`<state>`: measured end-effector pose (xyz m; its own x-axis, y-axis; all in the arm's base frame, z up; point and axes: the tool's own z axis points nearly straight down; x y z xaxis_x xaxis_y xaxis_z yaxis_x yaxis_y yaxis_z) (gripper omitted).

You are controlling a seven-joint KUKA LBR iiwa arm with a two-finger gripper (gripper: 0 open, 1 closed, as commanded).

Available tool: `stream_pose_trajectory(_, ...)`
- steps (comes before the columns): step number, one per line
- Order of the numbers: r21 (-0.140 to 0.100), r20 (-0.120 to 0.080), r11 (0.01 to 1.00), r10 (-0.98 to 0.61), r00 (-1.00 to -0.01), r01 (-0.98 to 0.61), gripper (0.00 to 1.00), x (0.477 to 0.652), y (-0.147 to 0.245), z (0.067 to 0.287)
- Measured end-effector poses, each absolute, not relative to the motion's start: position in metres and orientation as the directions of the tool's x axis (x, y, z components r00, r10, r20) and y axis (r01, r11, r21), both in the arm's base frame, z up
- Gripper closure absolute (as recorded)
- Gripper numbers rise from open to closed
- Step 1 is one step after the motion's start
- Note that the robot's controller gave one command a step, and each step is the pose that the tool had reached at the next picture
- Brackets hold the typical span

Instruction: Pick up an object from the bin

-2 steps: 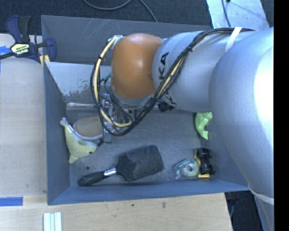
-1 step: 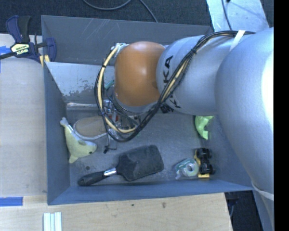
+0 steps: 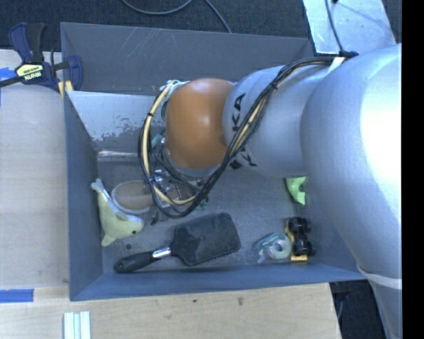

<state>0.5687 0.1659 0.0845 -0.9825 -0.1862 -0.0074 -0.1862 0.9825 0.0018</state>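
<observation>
the pick is not made, as far as i can judge. my claw [image 3: 157, 193] sits low in the left-middle of the bin [image 3: 81, 189], tucked under my orange cover [image 3: 194, 122] and its loop of cables [image 3: 150, 136]. i cannot tell whether it is wide or narrow, and i see nothing held in it. closing on a thing, lifting it and clearing the rim all seem to be left.

the thing my claw is nearest is a round brownish thing [image 3: 129, 196] on the bin floor, just left of the claw. it looks like a shallow, smooth lid or dish with a pale rim, maybe partly see-through, though i can't be sure. touching its left edge is a pale yellow toy [image 3: 116, 219], soft-looking and rounded, animal-like with a small fin or tail sticking up.

nearer, along the near wall, lies a black brush [image 3: 198, 240]: a flat, squarish, rough-textured head and a slim glossy handle pointing left. to the right, well apart from my claw, are a small bright green piece [image 3: 295, 189] half hidden by my arm, a blocky yellow-and-black toy [image 3: 299, 237], and just beside it a whitish ring [image 3: 272, 248] that looks like clear plastic or tape.

the bin itself is plain grey metal with sloped walls — scuffed and speckled on the far-left slope.
</observation>
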Motion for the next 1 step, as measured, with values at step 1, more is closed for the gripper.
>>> stream_pose_trajectory(1, 0.002, -0.007, 0.983, -0.186, -0.983, -0.186, 1.00, 0.5687, 0.1659, 0.0845)
